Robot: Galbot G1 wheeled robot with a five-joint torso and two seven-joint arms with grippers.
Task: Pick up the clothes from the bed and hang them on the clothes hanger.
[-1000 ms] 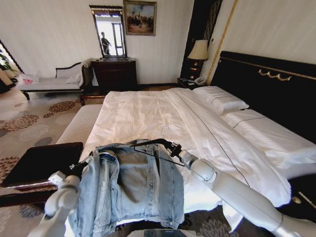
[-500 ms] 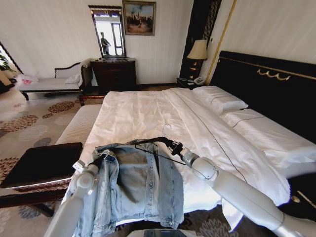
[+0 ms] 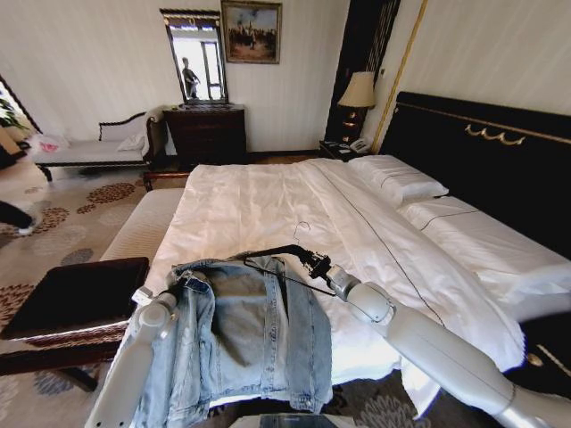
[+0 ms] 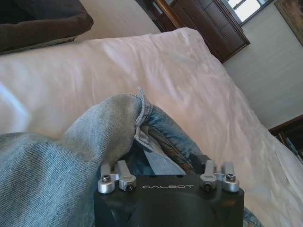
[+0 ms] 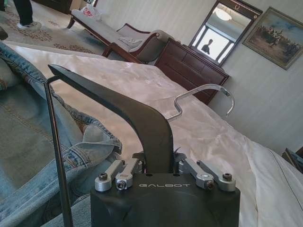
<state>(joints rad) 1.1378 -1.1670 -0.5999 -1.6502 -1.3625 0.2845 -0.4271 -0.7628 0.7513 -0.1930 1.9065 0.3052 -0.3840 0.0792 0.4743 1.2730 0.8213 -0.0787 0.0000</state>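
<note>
Clothes (image 3: 241,334) under clothes hanger (image 3: 277,259)

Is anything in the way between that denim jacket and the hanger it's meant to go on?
Nothing visible. The right gripper holds the black hanger right at the denim jacket, on the bed. The left gripper is open at the jacket's fabric at the other shoulder.
</note>
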